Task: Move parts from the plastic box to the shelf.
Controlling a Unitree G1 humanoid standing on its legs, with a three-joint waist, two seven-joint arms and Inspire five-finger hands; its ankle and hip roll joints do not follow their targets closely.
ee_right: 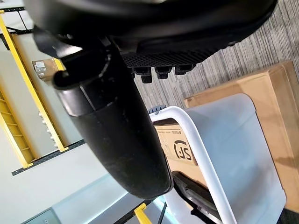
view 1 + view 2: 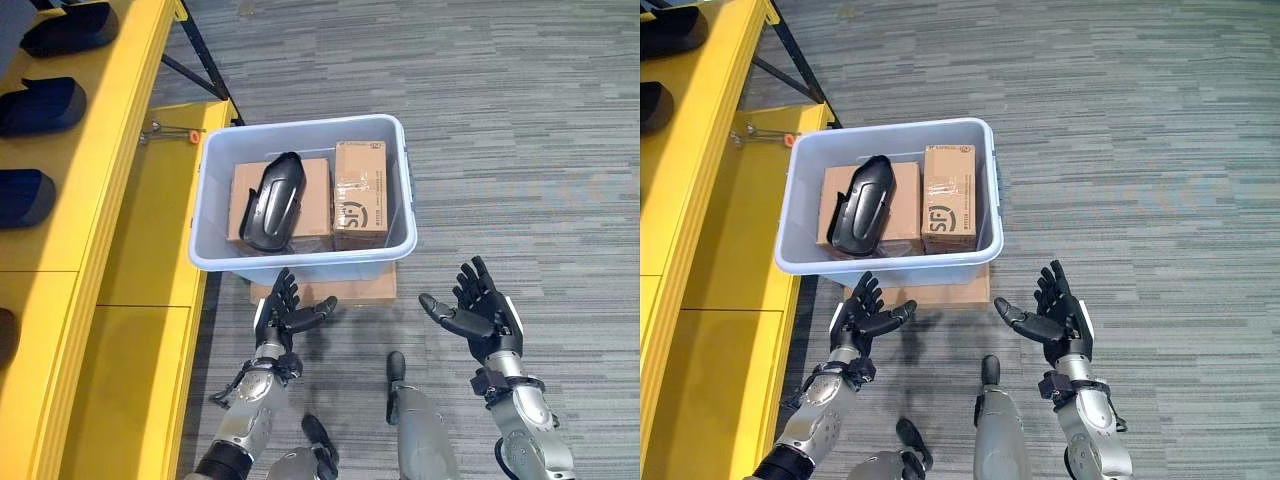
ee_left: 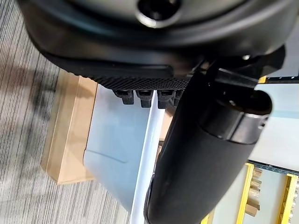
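A pale blue plastic box (image 2: 395, 245) stands on a closed cardboard carton on the carpet. Inside it a black moulded part (image 2: 272, 200) lies across a cardboard carton (image 2: 315, 190), with a second carton (image 2: 360, 195) upright beside it. My left hand (image 2: 283, 315) hovers open, palm inward, just in front of the box's near left corner. My right hand (image 2: 478, 312) is open too, palm inward, off the box's near right corner and apart from it. Neither hand holds anything. The yellow shelf (image 2: 120, 130) runs along the left.
Several black parts (image 2: 40, 105) lie in a row on the shelf's upper level. A small metal tool with an orange tip (image 2: 170, 130) rests on the lower yellow board near the box. A black frame leg (image 2: 200, 60) stands behind the box. Grey carpet extends to the right.
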